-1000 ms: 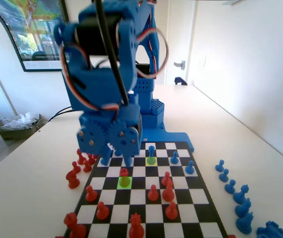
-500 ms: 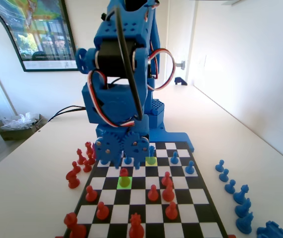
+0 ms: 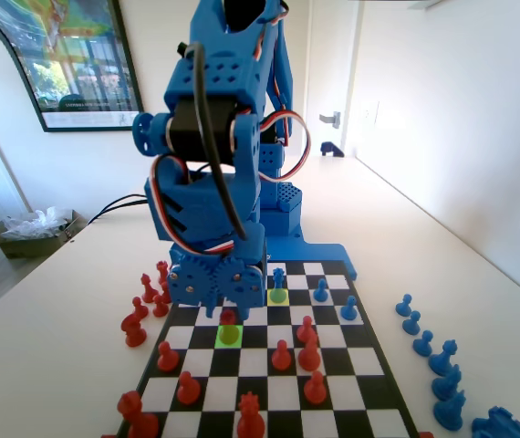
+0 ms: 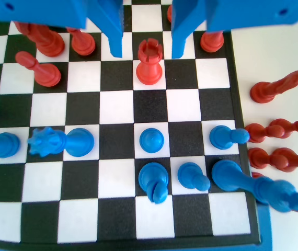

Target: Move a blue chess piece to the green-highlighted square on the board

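Note:
In the fixed view my gripper (image 3: 223, 306) hangs low over the board (image 3: 369, 388), just behind the green-highlighted square (image 3: 229, 336). A red piece (image 3: 228, 318) stands on that square. A blue chess piece (image 3: 278, 277) stands on the paler yellow-green square (image 3: 278, 296) to the right. In the wrist view my gripper (image 4: 147, 52) is open and holds nothing; a red rook (image 4: 150, 64) stands on the board (image 4: 116, 107) in line with the gap between the jaws. Several blue pieces, among them a pawn (image 4: 151, 140), stand in the rows below.
Red pawns (image 3: 281, 354) stand on the near rows in the fixed view. Taken red pieces (image 3: 146, 306) lie left of the board, blue ones (image 3: 429, 351) on the right. In the wrist view more red pieces (image 4: 274, 151) lie off the board's right edge.
In the fixed view the arm shifted slightly right, then the gripper dropped a little and came toward the green square. The pieces have not moved.

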Motion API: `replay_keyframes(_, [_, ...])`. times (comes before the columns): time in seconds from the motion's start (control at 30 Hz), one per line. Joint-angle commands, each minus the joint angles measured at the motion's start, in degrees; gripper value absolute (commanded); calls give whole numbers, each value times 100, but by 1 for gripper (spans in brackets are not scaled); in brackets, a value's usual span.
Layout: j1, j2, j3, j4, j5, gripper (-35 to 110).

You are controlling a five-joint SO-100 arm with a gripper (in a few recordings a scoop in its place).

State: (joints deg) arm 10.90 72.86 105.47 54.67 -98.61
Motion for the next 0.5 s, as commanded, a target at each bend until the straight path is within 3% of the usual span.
replay_keyframes(0.0, [105, 114, 35, -35, -53, 13])
replay_keyframes(0.47, [105, -62, 220, -387, -79, 13])
